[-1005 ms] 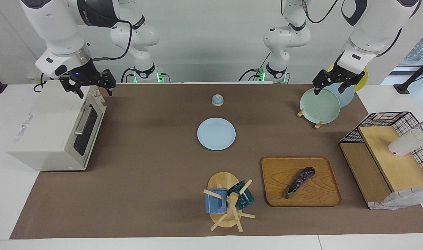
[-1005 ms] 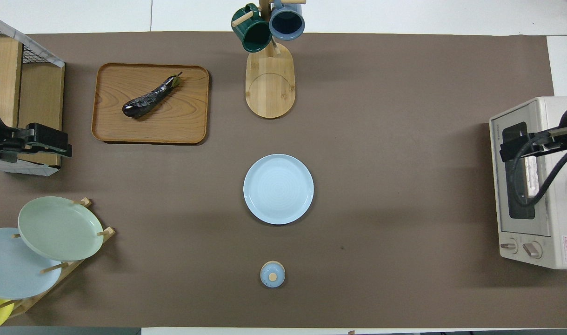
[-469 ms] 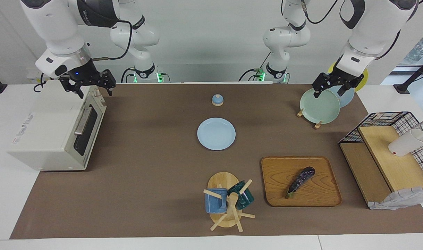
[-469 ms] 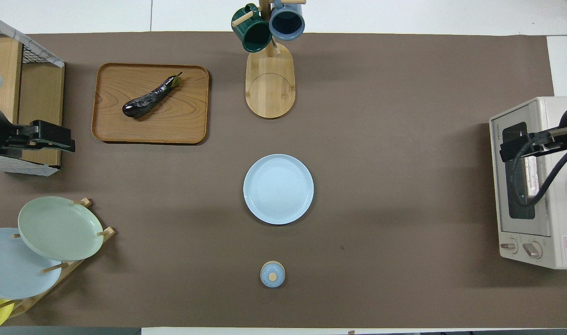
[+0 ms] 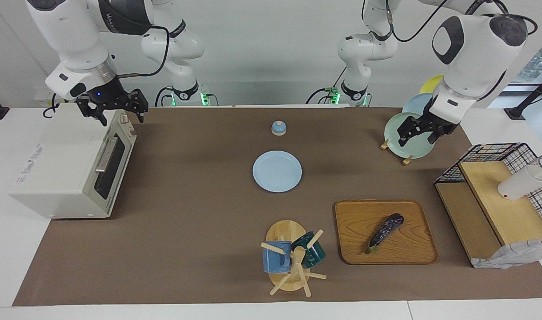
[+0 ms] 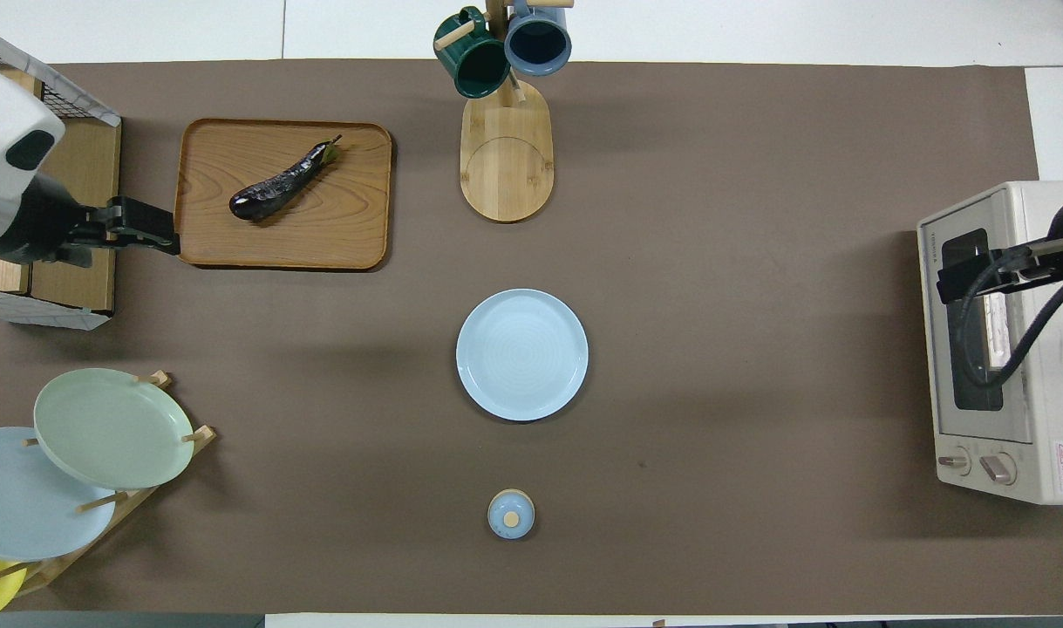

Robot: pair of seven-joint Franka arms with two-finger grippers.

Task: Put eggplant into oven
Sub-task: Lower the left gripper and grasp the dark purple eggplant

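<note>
My left claw point(image 5: 418, 133), fingers apart, hangs near the wooden tray. The glossy dark purple eggplant point(image 5: 385, 232) lies on the wooden tray point(image 5: 413, 253), near the centre; I should approach across its middle. My right claw point(image 5: 115, 108) waits apart over the closed cream oven point(image 5: 70, 164).

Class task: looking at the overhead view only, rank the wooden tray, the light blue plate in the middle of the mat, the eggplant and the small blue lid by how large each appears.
1. wooden tray
2. light blue plate
3. eggplant
4. small blue lid
No two look alike in size.
</note>
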